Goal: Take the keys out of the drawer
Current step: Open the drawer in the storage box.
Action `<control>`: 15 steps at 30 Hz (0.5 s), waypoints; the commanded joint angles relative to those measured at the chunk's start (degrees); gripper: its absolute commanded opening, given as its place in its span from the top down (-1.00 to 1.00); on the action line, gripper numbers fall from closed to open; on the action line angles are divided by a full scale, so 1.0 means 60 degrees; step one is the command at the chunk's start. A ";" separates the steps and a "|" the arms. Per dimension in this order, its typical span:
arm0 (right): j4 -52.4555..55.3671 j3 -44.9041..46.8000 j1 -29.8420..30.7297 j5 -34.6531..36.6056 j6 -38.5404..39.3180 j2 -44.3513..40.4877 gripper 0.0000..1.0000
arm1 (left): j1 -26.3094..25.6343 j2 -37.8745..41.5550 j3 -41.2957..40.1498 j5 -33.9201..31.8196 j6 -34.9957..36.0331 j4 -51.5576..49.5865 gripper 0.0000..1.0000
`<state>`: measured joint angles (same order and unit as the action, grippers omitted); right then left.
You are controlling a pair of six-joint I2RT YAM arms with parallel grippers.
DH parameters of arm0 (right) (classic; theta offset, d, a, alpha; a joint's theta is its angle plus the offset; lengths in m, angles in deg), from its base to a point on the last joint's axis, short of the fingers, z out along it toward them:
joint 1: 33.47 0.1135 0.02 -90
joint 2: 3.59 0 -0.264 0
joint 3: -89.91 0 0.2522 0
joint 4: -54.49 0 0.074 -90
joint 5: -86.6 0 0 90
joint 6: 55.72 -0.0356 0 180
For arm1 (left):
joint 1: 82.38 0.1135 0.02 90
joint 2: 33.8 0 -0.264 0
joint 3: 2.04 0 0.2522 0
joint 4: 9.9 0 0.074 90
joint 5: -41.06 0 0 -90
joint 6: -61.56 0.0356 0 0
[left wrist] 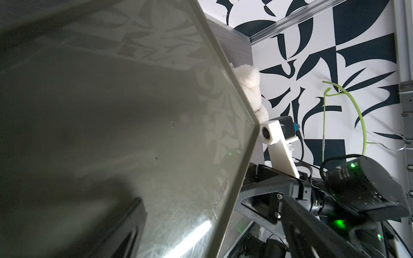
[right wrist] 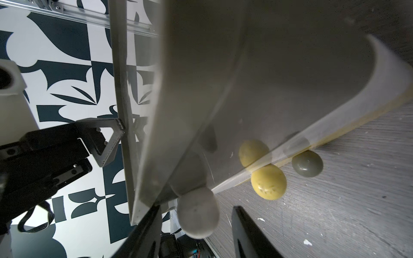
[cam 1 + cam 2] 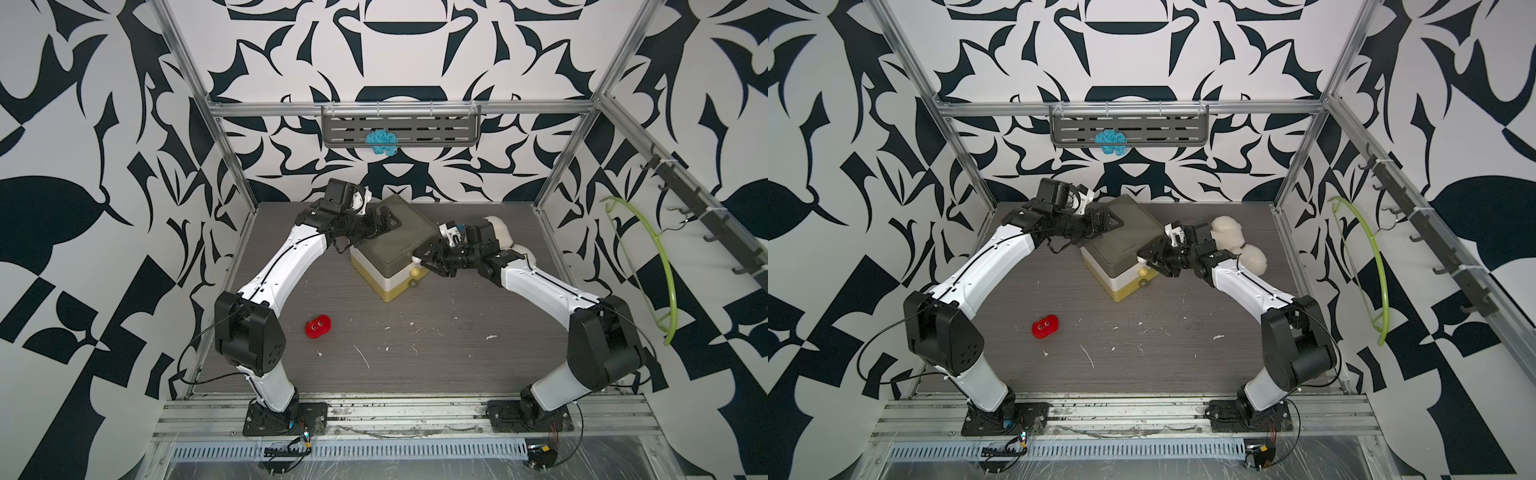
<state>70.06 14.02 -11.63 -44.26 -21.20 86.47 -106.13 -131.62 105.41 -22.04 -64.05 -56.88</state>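
A small drawer unit (image 3: 395, 235) (image 3: 1125, 235) stands at the back middle of the table, with a grey-green top over white and yellow levels. All its drawers are shut, and the keys are out of view. My left gripper (image 3: 384, 220) (image 3: 1106, 222) lies open on the unit's top near its back-left edge; one finger (image 1: 131, 225) shows over the glossy top. My right gripper (image 3: 422, 261) (image 2: 196, 211) is open at the unit's front, with one finger on each side of the pale top knob (image 2: 197, 215). A gap shows beside the knob. A yellow knob (image 2: 268, 182) and an olive knob (image 2: 307, 163) sit below.
A red round-eyed toy (image 3: 318, 326) lies on the table at front left. A white fluffy plush (image 3: 498, 230) sits behind my right wrist. A green hanger (image 3: 660, 266) hangs from the hook rail on the right wall. A blue knitted thing (image 3: 381, 141) rests on the back shelf.
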 commanded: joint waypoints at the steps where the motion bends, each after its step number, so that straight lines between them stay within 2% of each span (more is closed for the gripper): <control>1: -0.0755 0.0067 0.0098 0.0060 -0.0153 -0.0001 -0.04 | 0.0032 -0.0009 -0.0042 0.0245 0.0058 0.0161 -0.98; 8: -0.1384 0.0251 0.0197 0.0201 -0.0435 0.0112 0.14 | 0.0032 -0.0032 -0.0209 0.0366 0.0123 0.0158 -0.99; 15: -0.1548 0.0435 0.0197 0.0358 -0.0414 0.0030 0.44 | 0.0032 -0.0023 -0.0280 0.0397 0.0055 0.0175 -0.98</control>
<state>65.01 16.25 -11.17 -44.33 -23.58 86.95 -106.13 -131.64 104.98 -20.58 -64.03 -56.40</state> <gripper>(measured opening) 0.325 0.992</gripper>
